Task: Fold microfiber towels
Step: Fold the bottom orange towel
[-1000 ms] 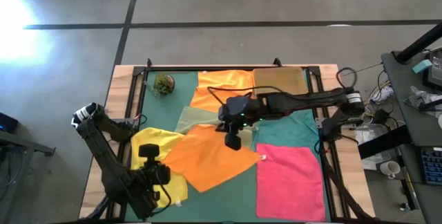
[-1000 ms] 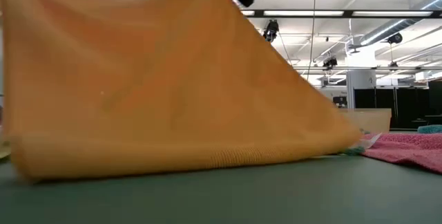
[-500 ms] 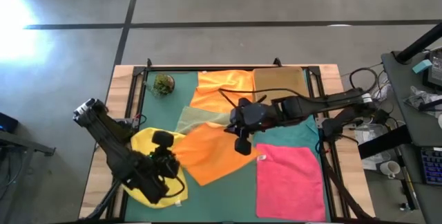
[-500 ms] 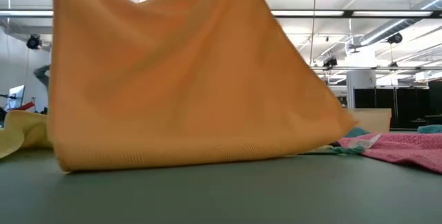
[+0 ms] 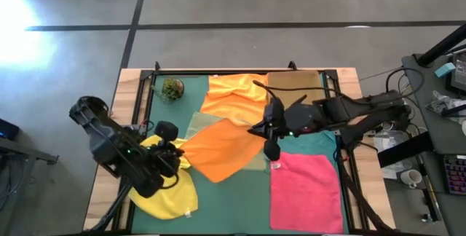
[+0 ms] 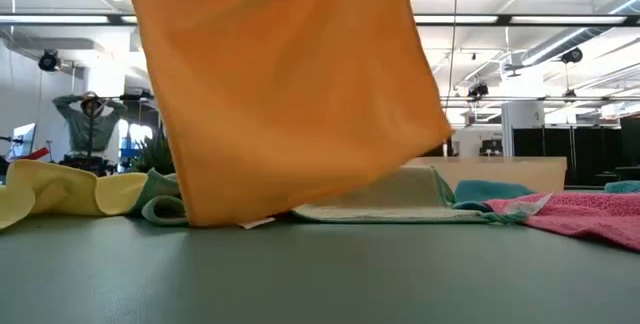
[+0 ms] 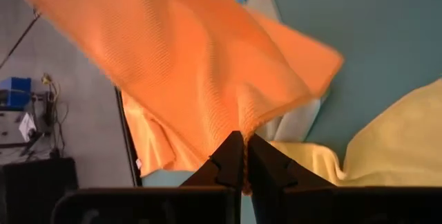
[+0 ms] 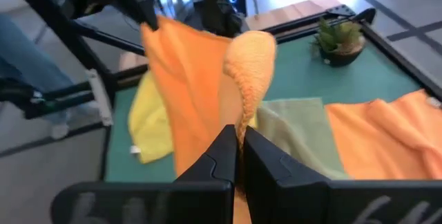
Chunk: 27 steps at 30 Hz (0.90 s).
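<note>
So I've got the soft orange microfiber towel (image 5: pixel 222 154) pinched at two corners. My left gripper (image 7: pixel 243 156) is clamped tight on one corner, over the table's left side, and my right gripper (image 8: pixel 238 148) is closed hard on the neighbouring corner, near the middle. The cloth hangs between them above the table; in the low view its bottom edge looks to touch the surface, with a small white tag at the low corner.

Under it is the green mat (image 5: pixel 320 148) in a dark frame on a wooden table (image 5: pixel 127 83). Around it is a grey concrete floor, and a desk with cables on my right. Looking level across, I see a big hall with ceiling lights and a person (image 6: pixel 90 124) standing far off.

Count of towels: six. Two orange, the held one plus a rumpled orange one (image 5: pixel 233 94) at the far edge, one crumpled yellow (image 5: pixel 171 196), one olive green (image 5: pixel 200 125), one pink (image 5: pixel 306 189), one teal (image 5: pixel 309 143). Also one tan shallow tray (image 5: pixel 295 84) and one small green plant ball (image 5: pixel 172 88).
</note>
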### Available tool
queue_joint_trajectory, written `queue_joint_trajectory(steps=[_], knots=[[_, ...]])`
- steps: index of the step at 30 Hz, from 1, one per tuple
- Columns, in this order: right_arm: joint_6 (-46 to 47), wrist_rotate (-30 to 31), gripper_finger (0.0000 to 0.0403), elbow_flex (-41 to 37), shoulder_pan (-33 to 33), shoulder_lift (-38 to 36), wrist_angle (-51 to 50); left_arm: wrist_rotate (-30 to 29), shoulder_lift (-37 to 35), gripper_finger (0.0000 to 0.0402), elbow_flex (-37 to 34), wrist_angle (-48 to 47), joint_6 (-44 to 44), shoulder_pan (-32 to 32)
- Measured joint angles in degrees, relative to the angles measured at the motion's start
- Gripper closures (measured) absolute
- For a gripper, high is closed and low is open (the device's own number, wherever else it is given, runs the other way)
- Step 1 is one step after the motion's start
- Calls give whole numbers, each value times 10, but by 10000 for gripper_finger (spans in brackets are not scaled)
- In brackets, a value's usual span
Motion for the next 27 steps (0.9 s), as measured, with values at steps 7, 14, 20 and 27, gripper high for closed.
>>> queue_joint_trajectory(steps=[7, 14, 20, 27], knots=[[64, 4, 394, 0, 35, -8, 1, 35, -12, 401, 50, 0, 1, 0], [144, 4, 394, 0, 77, -5, 6, 81, -12, 401, 62, 1, 17, 0], [177, 25, 394, 0, 130, 3, 58, 98, -10, 402, 63, 1, 16, 0], [201, 93, 394, 0, 188, 31, 80, 184, -10, 401, 63, 36, 15, -1]])
